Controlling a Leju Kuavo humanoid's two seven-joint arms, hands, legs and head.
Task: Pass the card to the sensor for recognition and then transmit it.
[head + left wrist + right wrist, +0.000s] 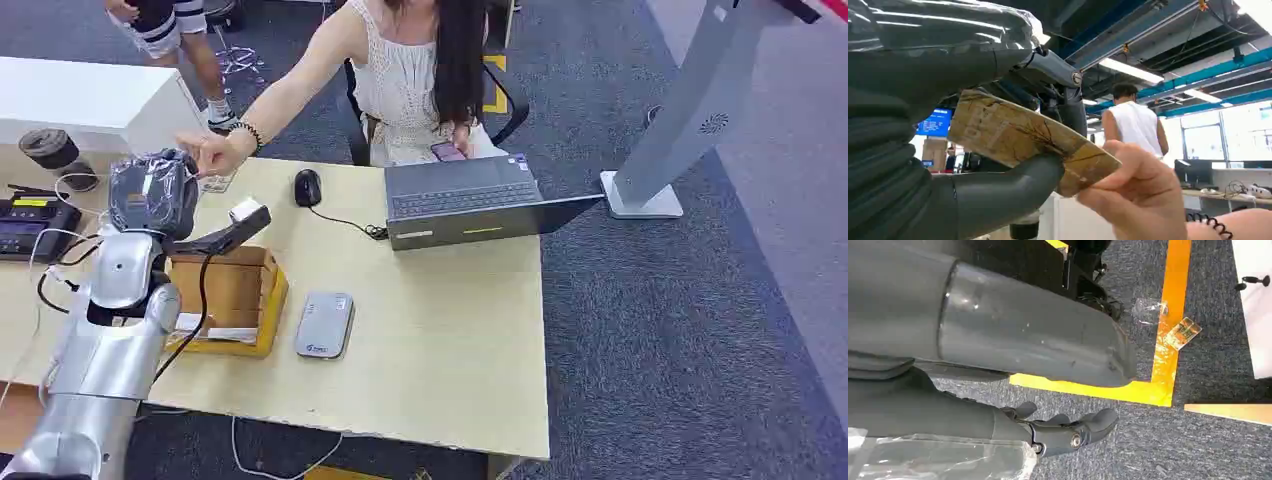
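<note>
- The left hand (998, 165) is raised over the far-left part of the table (450, 340), its thumb underneath and darker fingers (1068, 100) above, pinching the card (1033, 142) between them — a brownish, worn-looking card held flat so its free end sticks out past the fingertips.
- That free end is where the person's hand (1143, 200) meets it: their fingers touch the card's outer corner, so both hands are on it together. I judge this to be the handover — the "transmit" part of the task — with the robot's grip not yet let go.
- In the head view the left hand (152, 195) is wrapped in clear plastic, and the person's hand (215, 155) reaches across to it from the far side.
- Just below the hand sits an open cardboard box (235, 295); beside that, toward the robot's right, lies a grey sensor (325, 325), well apart from the card now.
- Farther out are a mouse (307, 187) and a laptop (465, 200).
- The right hand (1068, 432) hangs by the robot's side above the carpet, fingers open and nearly straight, with nothing in them.
</note>
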